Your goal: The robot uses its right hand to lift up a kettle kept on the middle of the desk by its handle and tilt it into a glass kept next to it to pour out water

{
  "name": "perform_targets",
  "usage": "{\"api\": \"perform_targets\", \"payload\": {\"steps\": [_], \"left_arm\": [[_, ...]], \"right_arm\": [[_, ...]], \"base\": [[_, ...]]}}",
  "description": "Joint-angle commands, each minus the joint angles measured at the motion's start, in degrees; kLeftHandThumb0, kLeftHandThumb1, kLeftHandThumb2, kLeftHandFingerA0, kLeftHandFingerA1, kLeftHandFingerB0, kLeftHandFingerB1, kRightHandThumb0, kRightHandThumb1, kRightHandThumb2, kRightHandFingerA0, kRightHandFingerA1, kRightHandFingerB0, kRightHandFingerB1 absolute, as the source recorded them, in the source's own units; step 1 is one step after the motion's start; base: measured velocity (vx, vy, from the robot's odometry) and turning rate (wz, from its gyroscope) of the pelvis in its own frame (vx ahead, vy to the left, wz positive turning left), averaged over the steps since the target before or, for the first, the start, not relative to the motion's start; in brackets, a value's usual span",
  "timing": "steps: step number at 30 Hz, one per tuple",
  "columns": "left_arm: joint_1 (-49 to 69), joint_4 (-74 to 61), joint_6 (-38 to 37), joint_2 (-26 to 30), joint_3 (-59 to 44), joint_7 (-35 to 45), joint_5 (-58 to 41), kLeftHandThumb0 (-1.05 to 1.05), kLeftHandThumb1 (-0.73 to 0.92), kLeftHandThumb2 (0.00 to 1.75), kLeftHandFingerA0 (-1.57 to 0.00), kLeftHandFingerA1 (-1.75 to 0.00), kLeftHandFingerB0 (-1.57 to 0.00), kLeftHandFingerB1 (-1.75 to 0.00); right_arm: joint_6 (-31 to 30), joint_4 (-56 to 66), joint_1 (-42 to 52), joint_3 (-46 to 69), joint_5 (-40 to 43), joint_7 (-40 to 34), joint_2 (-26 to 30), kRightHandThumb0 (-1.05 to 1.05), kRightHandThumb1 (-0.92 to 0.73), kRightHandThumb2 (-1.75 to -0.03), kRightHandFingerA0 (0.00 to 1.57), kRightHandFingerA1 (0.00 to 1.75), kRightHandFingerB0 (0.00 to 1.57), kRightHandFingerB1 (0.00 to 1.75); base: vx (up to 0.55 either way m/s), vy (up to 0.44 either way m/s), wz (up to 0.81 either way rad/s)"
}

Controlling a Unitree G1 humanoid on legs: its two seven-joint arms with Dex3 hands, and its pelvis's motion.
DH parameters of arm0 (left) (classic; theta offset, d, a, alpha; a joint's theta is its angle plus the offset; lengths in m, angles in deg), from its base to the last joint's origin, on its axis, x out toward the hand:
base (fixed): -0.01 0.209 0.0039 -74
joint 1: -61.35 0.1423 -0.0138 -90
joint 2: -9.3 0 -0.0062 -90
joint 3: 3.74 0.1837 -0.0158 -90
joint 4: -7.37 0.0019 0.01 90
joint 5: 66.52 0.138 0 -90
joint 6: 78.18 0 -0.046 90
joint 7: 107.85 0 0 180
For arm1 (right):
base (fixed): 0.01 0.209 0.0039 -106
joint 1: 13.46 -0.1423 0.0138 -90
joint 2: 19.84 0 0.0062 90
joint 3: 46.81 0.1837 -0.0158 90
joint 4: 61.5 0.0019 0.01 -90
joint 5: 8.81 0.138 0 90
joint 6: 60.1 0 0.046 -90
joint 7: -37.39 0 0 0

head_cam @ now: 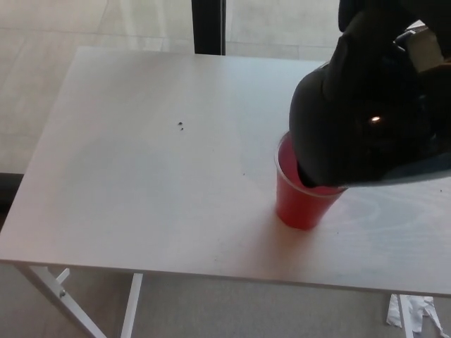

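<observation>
A white desk (141, 183) fills most of the frame. A small dark speck (182, 126) lies on it, left of centre. A white leg (56, 292) shows at the lower left. Pale floor (42, 28) lies beyond, with a dark post (208, 24) at top centre. Crumpled white scraps (416, 313) lie at the lower right.

Single head cam, looking steeply down at desk (141, 176) from near; no 2nd view.

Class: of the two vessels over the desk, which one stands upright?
The red cup stands upright on the desk; the black kettle is tilted over it.
</observation>
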Motion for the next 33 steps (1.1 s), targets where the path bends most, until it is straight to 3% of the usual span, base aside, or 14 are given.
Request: {"api": "perform_targets", "payload": {"steps": [1,10,14,16,19,20,21,23,24,25,27,31,32,33], "left_arm": [[0.39,-0.1,-0.14,0.91,-0.12,0.26,0.3,-0.85,0.92,0.73,-0.4,-0.47,-0.28,-0.37],[0.72,0.0,-0.16,0.81,-0.11,0.0,0.41,-0.85,0.92,0.74,-0.41,-0.49,-0.29,-0.37],[0.86,0.21,-0.06,0.77,-0.35,0.15,0.16,-0.85,0.92,0.74,-0.42,-0.5,-0.29,-0.37],[0.93,0.13,-0.08,0.59,-0.64,0.32,-0.16,-0.84,0.92,0.74,-0.41,-0.51,-0.28,-0.38],[1.02,0.01,0.34,0.63,-0.8,0.45,-0.28,-0.84,0.92,0.74,-0.41,-0.5,-0.28,-0.37],[1.21,0.1,-0.07,0.52,-0.9,0.18,-0.26,-0.84,0.92,0.73,-0.42,-0.5,-0.28,-0.38],[1.32,0.07,-0.23,0.51,-0.89,0.2,-0.18,-0.86,0.92,0.74,-0.42,-0.5,-0.28,-0.38],[1.47,-0.02,-0.38,0.51,-0.85,0.28,-0.08,-0.86,0.92,0.74,-0.42,-0.5,-0.28,-0.38],[1.36,-0.04,-0.14,0.49,-0.9,0.1,-0.15,-0.86,0.92,0.73,-0.42,-0.51,-0.29,-0.38],[1.46,-0.01,-0.15,0.51,-0.92,0.13,-0.15,-0.86,0.92,0.73,-0.42,-0.51,-0.29,-0.38],[1.39,0.3,-0.05,0.5,-0.91,0.24,-0.12,-0.86,0.92,0.74,-0.42,-0.51,-0.28,-0.38],[2.05,0.5,-1.1,0.18,-0.78,0.06,0.17,-0.86,0.92,0.74,-0.41,-0.51,-0.28,-0.39],[2.2,0.58,-1.09,0.23,-0.92,0.22,0.04,-0.87,0.92,0.74,-0.4,-0.52,-0.28,-0.39],[2.26,0.66,-1.09,0.26,-0.99,0.32,-0.02,-0.87,0.92,0.74,-0.4,-0.51,-0.29,-0.38]], "right_arm": [[-1.11,0.07,-0.49,-1.35,-1.89,5.83,-0.75,-0.24,-0.58,-0.78,0.89,1.75,0.82,1.06],[0.35,-3.99,-1.65,0.94,-2.73,5.94,-0.5,-0.23,-0.51,-0.92,0.87,1.75,0.66,1.75],[-0.26,-5.58,-2.11,2.8,-2.78,5.79,-0.89,-0.26,-0.52,-0.96,0.92,1.75,0.74,1.51],[-2.36,-7.16,-2.84,4.89,-1.77,6.45,-0.89,-0.15,-0.51,-0.89,0.97,1.7,0.86,0.74],[-0.89,-9.96,-2.87,7.67,-0.61,4.79,-0.58,-0.26,-0.47,-1.04,1.19,1.35,0.89,1.1],[-3.1,-10.27,-3.01,8.95,-1.07,4.52,-0.84,-0.27,-0.49,-1.07,1.21,1.35,0.82,0.95],[-2.92,-10.41,-2.84,9.69,-0.8,4.35,-0.96,-0.19,-0.46,-1.12,0.96,1.75,0.73,1.43],[-2.25,-10.58,-2.56,10.68,-0.38,4.19,-1.18,-0.19,-0.46,-1.12,0.96,1.75,0.73,1.43],[-3.82,-9.69,-1.76,12.17,-0.37,4.31,-1.02,-0.19,-0.5,-1.06,0.95,1.75,0.85,1.02],[-3.81,-9.62,-1.67,12.22,-0.47,4.4,-1.16,-0.19,-0.5,-1.06,0.95,1.75,0.85,1.02],[-9.0,-6.75,-0.29,14.28,-0.25,6.69,-1.46,-0.23,-0.41,-1.26,1.03,1.59,0.83,1.46],[-14.19,-3.64,2.8,18.27,1.82,8.02,-2.83,-0.18,-0.46,-1.1,0.94,1.75,0.77,1.58],[-16.02,-3.28,3.89,19.18,1.16,7.49,-3.22,-0.19,-0.46,-1.08,0.94,1.75,0.85,1.03],[-16.18,-3.25,4.63,19.86,1.07,6.84,-3.42,-0.18,-0.42,-1.15,0.94,1.75,0.84,1.15]], "base": [[0.0,0.0,0.0],[0.0,0.0,0.0],[0.0,0.0,0.0],[0.0,0.0,0.0],[0.0,0.0,0.0],[0.0,0.0,0.0],[0.0,0.0,0.0],[0.0,0.0,0.0],[0.0,0.0,0.0],[0.0,0.0,0.0],[0.0,0.0,0.0],[0.0,0.0,0.0],[0.0,0.0,0.0],[0.0,0.0,0.0]]}}
